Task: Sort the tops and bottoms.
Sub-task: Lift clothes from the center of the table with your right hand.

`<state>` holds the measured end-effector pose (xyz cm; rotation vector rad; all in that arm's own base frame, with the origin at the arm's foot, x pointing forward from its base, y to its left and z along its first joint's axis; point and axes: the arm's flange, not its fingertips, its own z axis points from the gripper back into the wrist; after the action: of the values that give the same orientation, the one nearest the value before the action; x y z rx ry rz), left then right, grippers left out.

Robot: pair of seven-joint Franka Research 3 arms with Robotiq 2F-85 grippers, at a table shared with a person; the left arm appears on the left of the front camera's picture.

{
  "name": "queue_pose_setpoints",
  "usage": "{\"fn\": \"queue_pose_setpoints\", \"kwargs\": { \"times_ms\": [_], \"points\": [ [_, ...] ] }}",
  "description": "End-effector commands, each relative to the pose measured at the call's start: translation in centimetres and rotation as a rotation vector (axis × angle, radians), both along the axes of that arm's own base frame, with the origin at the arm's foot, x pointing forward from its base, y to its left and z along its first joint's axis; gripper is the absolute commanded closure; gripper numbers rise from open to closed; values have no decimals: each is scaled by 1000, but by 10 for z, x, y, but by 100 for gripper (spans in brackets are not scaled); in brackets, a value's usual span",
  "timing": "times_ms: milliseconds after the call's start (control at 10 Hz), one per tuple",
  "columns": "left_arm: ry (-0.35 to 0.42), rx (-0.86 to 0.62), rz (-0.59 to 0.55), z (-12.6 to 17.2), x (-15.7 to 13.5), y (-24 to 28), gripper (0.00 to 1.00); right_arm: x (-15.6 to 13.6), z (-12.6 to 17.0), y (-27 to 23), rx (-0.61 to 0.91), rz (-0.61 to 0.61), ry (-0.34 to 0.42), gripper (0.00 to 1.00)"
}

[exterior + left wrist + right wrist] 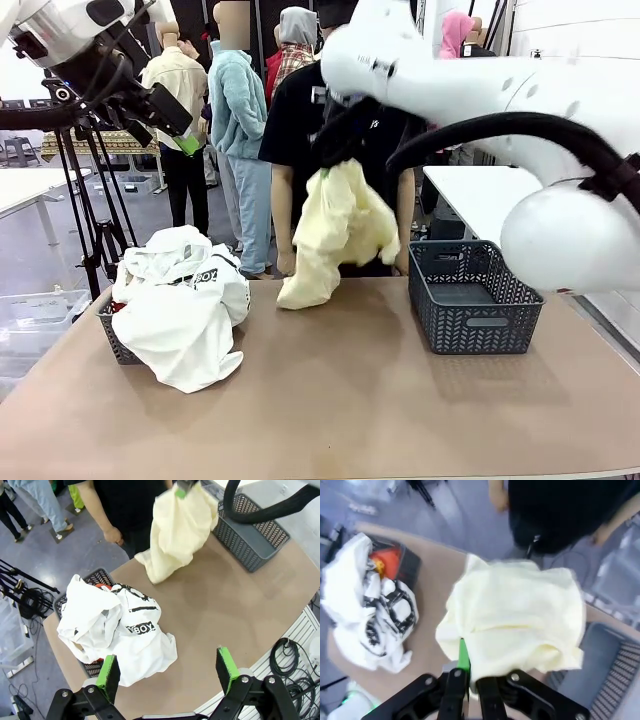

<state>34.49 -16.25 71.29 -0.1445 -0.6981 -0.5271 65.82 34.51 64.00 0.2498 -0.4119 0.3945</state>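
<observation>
right gripper (468,680): my jaws clamped on pale yellow garment (340,230)
left gripper (167,672): jaws apart, nothing in them
white T-shirt (120,630): I read "BOY"

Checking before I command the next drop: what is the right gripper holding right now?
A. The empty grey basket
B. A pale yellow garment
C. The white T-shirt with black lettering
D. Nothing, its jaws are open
B. The right gripper is shut on the pale yellow garment, which hangs above the table with its lower end touching the tabletop.
</observation>
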Motion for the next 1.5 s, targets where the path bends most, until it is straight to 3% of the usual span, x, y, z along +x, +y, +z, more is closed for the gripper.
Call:
{"fn": "queue_pose_setpoints", "kwargs": {
  "times_ms": [0,100,200,600,1000,1200,1400],
  "points": [
    [-3,-2,6,1,-1,0,0,-7,12,1,53,21,-91,100],
    [-3,-2,6,1,-1,0,0,-9,9,-2,84,95,-45,100],
    [-3,-2,6,1,-1,0,0,-7,25,-2,29,1,-56,100],
    [-3,-2,6,1,-1,0,0,-5,24,-1,40,21,-60,100],
    [-3,-2,6,1,-1,0,0,-25,133,-17,-11,13,-304,100],
    [-3,-2,6,1,-1,0,0,-29,148,-12,-22,33,-332,100],
    [-3,-2,6,1,-1,0,0,-46,131,-31,13,10,-293,100]
  ]
}}
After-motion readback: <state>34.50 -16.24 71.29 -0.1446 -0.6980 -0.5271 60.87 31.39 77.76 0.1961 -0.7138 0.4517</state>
